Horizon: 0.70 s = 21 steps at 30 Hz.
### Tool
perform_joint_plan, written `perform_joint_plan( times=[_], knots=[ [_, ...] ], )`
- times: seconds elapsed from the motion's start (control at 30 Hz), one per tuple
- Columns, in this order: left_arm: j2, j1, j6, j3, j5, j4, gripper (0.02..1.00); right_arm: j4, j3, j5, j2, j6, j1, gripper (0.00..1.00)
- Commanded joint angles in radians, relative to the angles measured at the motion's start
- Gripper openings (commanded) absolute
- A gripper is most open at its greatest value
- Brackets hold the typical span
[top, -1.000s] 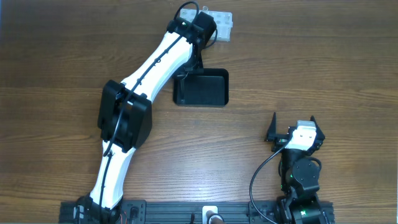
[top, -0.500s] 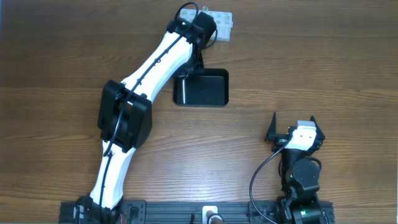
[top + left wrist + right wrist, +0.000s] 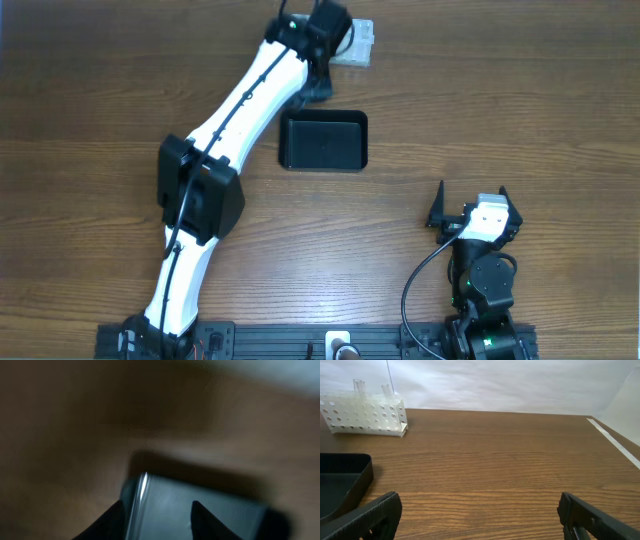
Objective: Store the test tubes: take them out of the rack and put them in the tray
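No readable text, number, label or sign is showing anywhere: nothing legible is appearing on the perforated rack at upper left, the black tray at centre, or the wooden counter.

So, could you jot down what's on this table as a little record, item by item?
surface: wooden table
rack: white, on the side far from the arm bases, two test tubes standing in it
tray: black, just in front of the rack
left gripper: open, above the tray; a blurred shiny streak there may be a tube
right gripper: open, near its own base, holding nothing
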Motion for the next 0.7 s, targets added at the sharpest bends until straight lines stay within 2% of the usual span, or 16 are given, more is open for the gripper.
perform_joint_plan(
  times=[0.03,0.2,0.37,0.6,0.7],
  knots=[
    [-0.070,-0.009,0.109,0.132,-0.150,0.084,0.457,-0.001,-0.006,0.013,-0.010,0.006,-0.005,0.993],
    [-0.053,0.004,0.309,0.134,-0.125,0.286,0.461,-0.001,-0.006,0.012,-0.010,0.006,-0.005,0.993],
    [-0.013,0.044,0.421,0.134,-0.048,0.393,0.474,-0.001,-0.006,0.012,-0.010,0.006,-0.005,0.993],
    [0.055,0.125,0.483,0.134,0.172,0.450,0.474,-0.001,-0.006,0.012,-0.010,0.006,-0.005,0.993],
    [0.087,0.149,0.571,0.134,0.286,0.490,0.507,-0.001,-0.006,0.012,-0.010,0.006,-0.005,0.991]
  ],
)
